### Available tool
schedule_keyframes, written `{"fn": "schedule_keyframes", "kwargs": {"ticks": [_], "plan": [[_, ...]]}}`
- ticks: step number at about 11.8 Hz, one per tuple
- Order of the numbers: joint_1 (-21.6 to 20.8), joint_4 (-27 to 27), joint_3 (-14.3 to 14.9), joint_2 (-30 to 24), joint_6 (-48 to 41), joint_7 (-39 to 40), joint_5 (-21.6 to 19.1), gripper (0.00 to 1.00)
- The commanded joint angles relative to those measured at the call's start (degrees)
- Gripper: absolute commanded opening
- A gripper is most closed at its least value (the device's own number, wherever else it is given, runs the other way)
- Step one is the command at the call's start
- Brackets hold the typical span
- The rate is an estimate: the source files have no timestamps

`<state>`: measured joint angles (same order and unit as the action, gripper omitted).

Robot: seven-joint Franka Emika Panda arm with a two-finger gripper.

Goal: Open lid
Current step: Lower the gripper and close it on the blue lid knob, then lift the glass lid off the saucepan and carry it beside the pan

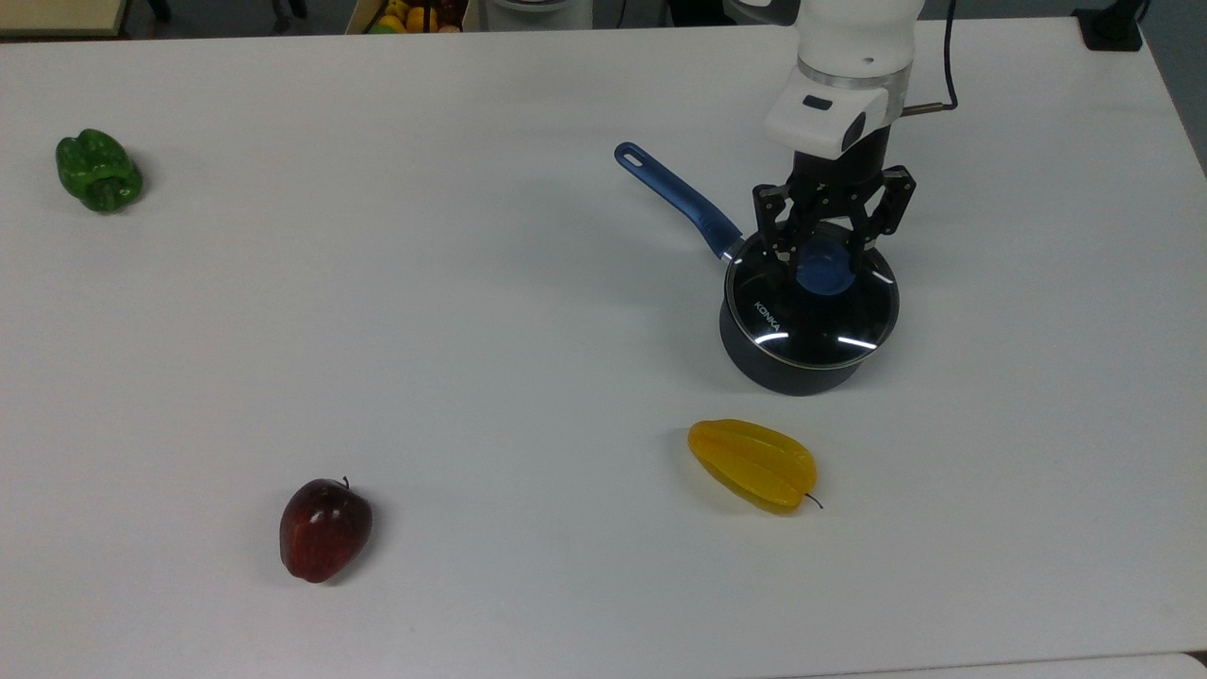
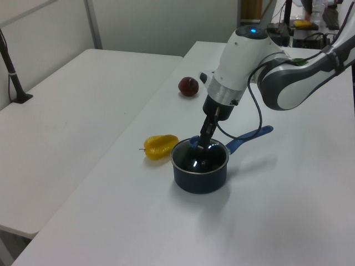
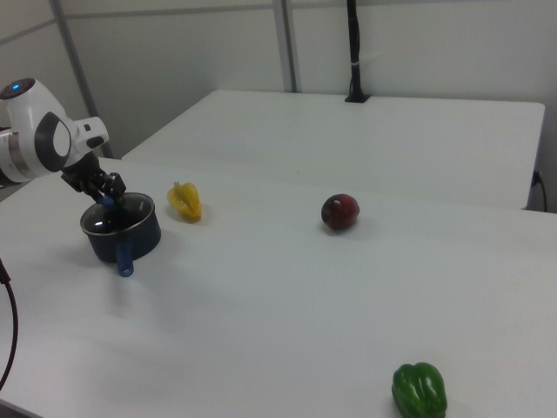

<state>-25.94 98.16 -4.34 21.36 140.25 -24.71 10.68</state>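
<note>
The one readable text is the white word "KONKA", printed on the glass of the lid (image 1: 811, 306) near its metal rim, on the top view's left side of the disc. The letters run slantwise along the rim's curve. No other lettering, number or sign can be read anywhere else.

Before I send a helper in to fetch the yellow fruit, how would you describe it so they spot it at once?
On the white table, find the dark saucepan with the blue handle. Just below it in the top view lies the yellow starfruit, ridged and elongated. It is the only yellow item; the apple is red and the pepper green.
</note>
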Motion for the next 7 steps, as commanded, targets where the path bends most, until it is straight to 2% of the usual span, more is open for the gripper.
{"fn": "schedule_keyframes", "kwargs": {"ticks": [1,4,6,7], "plan": [[-0.6,1.1,0.3,-3.1,-2.8,-2.1,1.3,0.52],[-0.6,0.8,0.3,-4.8,-4.5,-2.1,1.3,0.51],[0.7,0.8,0.8,-7.5,-7.6,-1.9,1.4,0.51],[2.7,0.8,0.9,-9.0,-9.6,-1.8,1.4,0.51]]}}
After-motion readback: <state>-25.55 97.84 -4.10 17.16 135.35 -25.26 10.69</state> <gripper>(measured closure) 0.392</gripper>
